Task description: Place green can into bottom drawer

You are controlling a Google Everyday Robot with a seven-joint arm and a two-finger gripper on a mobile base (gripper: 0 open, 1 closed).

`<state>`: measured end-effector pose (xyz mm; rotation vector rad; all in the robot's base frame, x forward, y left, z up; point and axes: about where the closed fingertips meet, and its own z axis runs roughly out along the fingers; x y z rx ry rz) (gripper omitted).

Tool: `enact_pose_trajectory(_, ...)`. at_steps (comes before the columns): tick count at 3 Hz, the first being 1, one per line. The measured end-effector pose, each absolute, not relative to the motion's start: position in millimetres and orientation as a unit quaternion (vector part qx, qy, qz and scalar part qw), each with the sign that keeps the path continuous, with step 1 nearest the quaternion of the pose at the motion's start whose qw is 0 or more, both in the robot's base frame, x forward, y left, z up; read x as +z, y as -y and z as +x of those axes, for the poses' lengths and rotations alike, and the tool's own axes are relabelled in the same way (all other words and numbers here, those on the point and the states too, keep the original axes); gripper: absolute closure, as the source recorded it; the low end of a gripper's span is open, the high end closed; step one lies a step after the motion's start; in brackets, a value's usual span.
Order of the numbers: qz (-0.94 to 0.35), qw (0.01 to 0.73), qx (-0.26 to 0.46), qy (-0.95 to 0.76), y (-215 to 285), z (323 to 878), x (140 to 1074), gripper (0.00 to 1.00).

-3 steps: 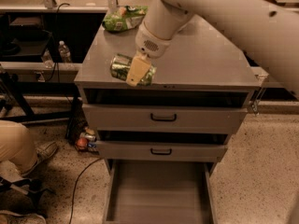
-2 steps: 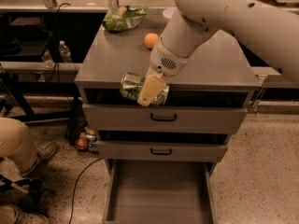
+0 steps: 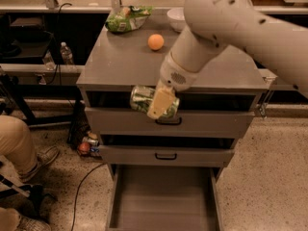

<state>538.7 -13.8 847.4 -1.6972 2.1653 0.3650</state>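
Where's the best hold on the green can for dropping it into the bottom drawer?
Mid-body, across the curved sides, coming from above: the shiny green-and-silver metal can lies sideways, and the pincer, hanging before the grey top drawer front, clamps it there.

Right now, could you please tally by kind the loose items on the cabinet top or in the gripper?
green can: 1, held by the gripper in front of the cabinet, above the open drawer
orange ball: 1
green snack bag: 1
white bowl: 1
Total: 4
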Motion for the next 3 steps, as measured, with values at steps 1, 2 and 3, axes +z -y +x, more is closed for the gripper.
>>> enact_pose_trajectory(1, -0.574, 0.168, 0.138, -0.790, 38.0, 516.1, 786.5, 1.00)
enact_pose_trajectory(2, -0.535, 0.144, 0.158, -0.818, 57.2, 492.7, 714.5, 1.00)
enact_pose_trajectory(3, -0.482, 0.125, 0.181, -0.848, 64.1, 469.6, 645.6, 1.00)
